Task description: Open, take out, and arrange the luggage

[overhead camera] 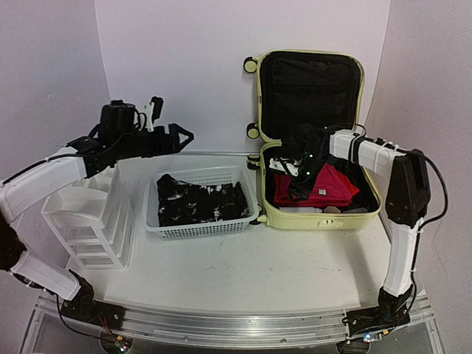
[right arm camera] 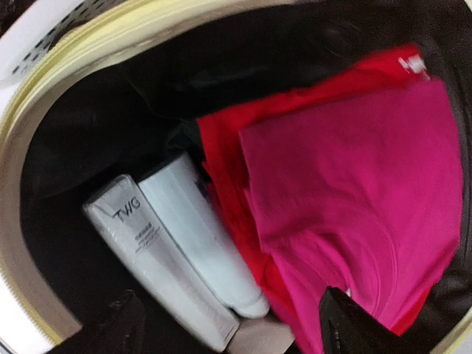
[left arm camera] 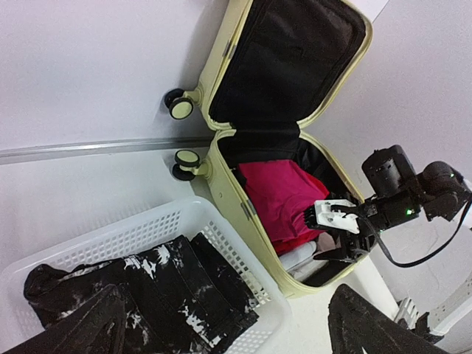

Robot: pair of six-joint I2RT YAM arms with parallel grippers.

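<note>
Luggage (overhead camera: 310, 88) lay open, right of frame; right claw (overhead camera: 301, 177) hung spread inside it above red garments (overhead camera: 328, 190); left claw (overhead camera: 172, 124) spread, upper left, well apart.

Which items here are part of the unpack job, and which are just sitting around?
Job: luggage, open; pink top, red garment and two white tubes inside it; white mesh basket holding a black printed garment.
Sitting around: white drawer organiser, nothing seen in it, though probably a later destination.

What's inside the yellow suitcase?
The luggage holds pink clothes lying on red clothes, with two white tubes beside them. Anything under the clothes is covered.
</note>
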